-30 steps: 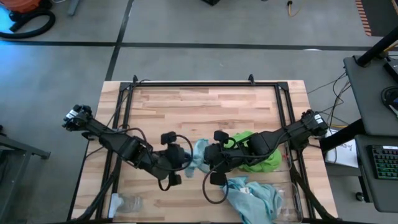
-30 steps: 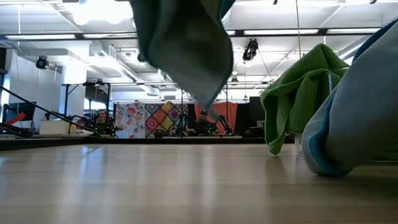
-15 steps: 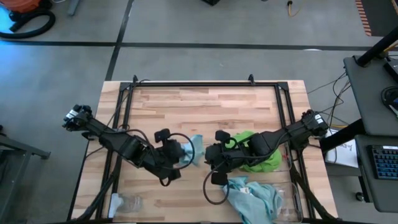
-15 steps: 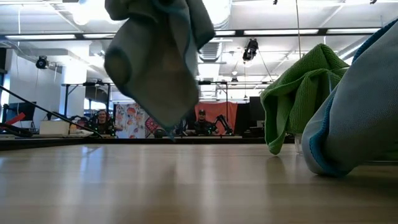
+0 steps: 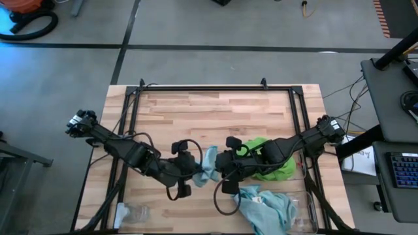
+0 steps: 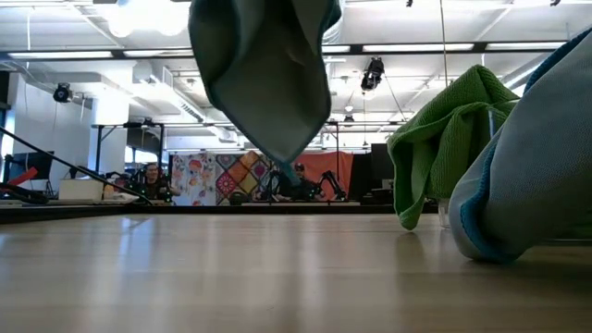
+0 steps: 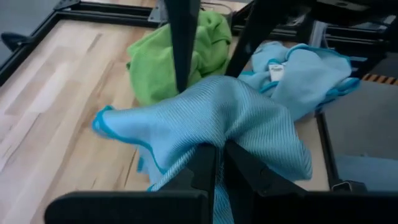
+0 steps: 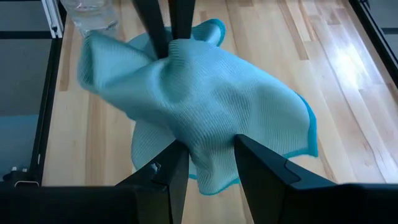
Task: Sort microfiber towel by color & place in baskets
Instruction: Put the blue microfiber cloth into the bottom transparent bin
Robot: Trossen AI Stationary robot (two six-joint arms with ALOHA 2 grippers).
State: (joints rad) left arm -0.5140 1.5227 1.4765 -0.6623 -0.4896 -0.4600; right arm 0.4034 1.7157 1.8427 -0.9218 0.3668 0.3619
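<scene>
High view: pale wooden plank counter (image 5: 215, 108) inside a black frame, grey concrete floor (image 5: 196, 26) around. Blue towel (image 5: 209, 166) lifted mid-counter, pinched in left end effector (image 5: 196, 171); right end effector (image 5: 221, 171) parted around its other edge (green towel (image 5: 271, 163) just beside). Low view: distant colourful quilt (image 6: 227, 176).

Robotics lab in a big open hall

Concrete floor (image 5: 215, 29), ceiling strip lights (image 6: 416, 48), black-framed wooden table (image 5: 215, 108), a keyboard (image 5: 403, 171) alongside, probably 2 seated people (image 6: 153, 178) beyond.

Grey concrete floor (image 5: 215, 26); perhaps patterned hangings (image 6: 227, 176) behind.
</scene>
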